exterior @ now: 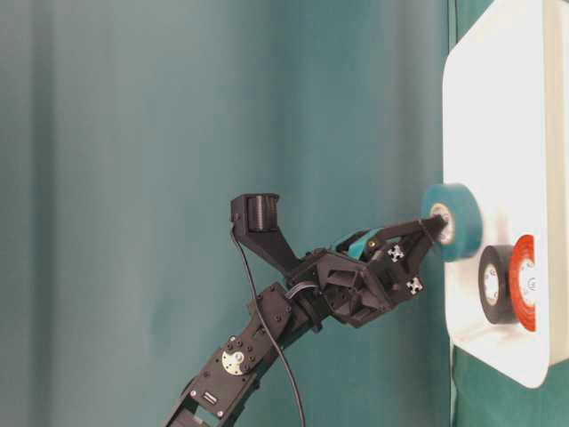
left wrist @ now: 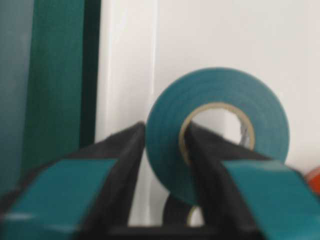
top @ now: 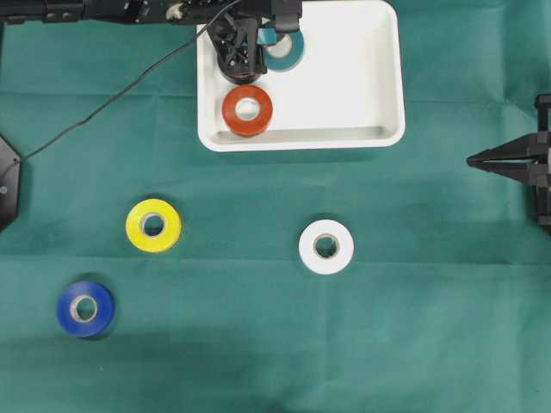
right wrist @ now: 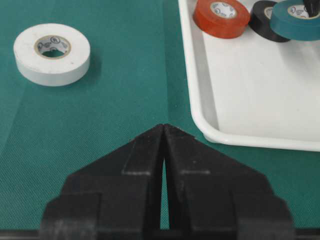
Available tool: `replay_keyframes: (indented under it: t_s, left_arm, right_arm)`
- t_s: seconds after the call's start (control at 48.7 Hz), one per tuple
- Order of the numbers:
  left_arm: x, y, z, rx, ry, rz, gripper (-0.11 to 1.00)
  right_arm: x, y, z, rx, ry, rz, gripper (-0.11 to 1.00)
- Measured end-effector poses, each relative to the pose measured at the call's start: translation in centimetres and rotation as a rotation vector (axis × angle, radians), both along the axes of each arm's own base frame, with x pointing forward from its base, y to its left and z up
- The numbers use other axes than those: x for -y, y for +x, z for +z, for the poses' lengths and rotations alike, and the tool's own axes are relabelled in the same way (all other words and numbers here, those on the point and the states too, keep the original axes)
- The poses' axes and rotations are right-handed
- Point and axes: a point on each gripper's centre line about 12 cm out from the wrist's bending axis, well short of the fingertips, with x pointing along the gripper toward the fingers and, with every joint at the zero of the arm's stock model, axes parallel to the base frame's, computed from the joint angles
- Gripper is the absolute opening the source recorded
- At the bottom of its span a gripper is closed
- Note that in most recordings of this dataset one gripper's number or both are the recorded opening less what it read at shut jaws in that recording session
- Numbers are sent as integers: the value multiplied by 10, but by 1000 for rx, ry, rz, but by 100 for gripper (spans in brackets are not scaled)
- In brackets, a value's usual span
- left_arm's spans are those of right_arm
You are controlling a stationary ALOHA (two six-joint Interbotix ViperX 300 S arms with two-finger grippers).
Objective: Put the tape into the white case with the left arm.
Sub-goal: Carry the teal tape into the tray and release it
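The white case (top: 344, 86) lies at the top middle of the green cloth. My left gripper (top: 277, 43), with teal bands, reaches into its upper left corner and is shut on the wall of a teal tape (top: 288, 52). In the left wrist view one finger stands inside the teal tape's (left wrist: 215, 100) hole and the other against its outer edge. From table level the teal tape (exterior: 451, 222) sits tilted just off the case floor (exterior: 516, 89). My right gripper (top: 472, 160) rests shut and empty at the right edge.
A red tape (top: 247, 110) and a black tape (right wrist: 267, 12) lie in the case beside the left gripper. On the cloth are a yellow tape (top: 153, 225), a blue tape (top: 85, 308) and a white tape (top: 326, 247).
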Motion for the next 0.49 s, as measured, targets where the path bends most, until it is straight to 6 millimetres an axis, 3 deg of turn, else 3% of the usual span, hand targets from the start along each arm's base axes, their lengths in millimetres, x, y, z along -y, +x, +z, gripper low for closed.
replay_keyframes:
  t_s: [0.123,0.164,0.349,0.493]
  left_arm:
    - [1,0,0,1,1,-2,82]
    - [1,0,0,0,-1,-2,89]
    - [11,-4,-3,-10,-11,-13,87]
    - [20,-14,7,0,-7,-19,87]
  right_arm:
    - [0,0,0,0,0,0,-9]
    - [0,0,-1,-3,0,0,-9]
    - [0,0,0,0,0,0,-9]
    - [0,0,0,0,0,0,-9]
